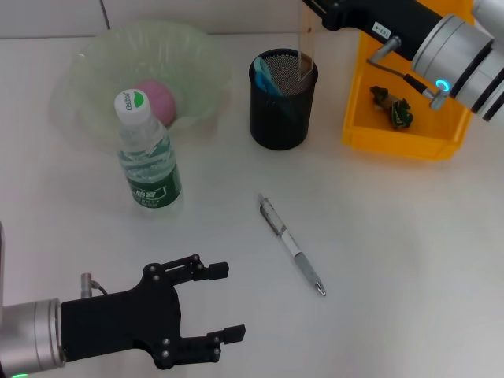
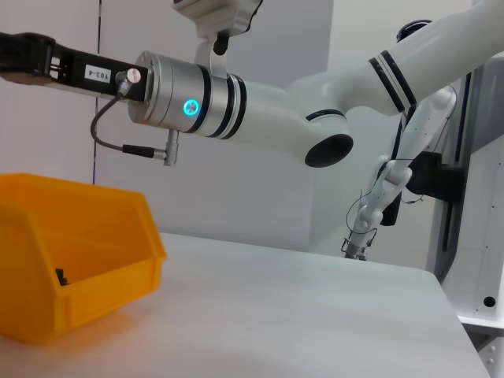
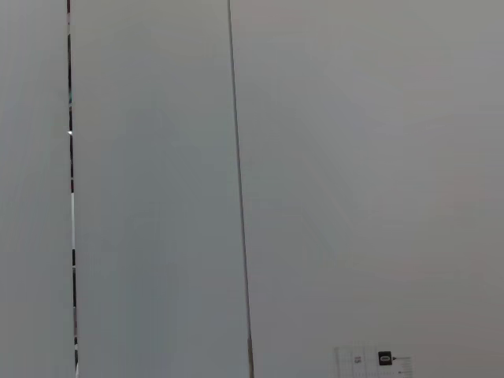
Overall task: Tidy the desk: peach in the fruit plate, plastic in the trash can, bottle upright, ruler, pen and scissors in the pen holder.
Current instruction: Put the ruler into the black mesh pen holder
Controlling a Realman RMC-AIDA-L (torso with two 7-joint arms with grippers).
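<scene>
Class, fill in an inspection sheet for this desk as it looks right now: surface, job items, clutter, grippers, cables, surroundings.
Surface: white table.
Job's things: peach in fruit plate; bottle upright; pen lying on table; ruler upright over pen holder; blue item inside holder; scrap in yellow bin.
Clutter: nothing seen.
Grippers: left gripper open, near edge; right gripper at ruler's top.
Cables: wrist cable.
Surroundings: wall.

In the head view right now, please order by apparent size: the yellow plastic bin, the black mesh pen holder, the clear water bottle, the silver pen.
1. Yellow plastic bin, partly covered by the right arm
2. Clear water bottle and black mesh pen holder, too alike to rank
3. Silver pen
</scene>
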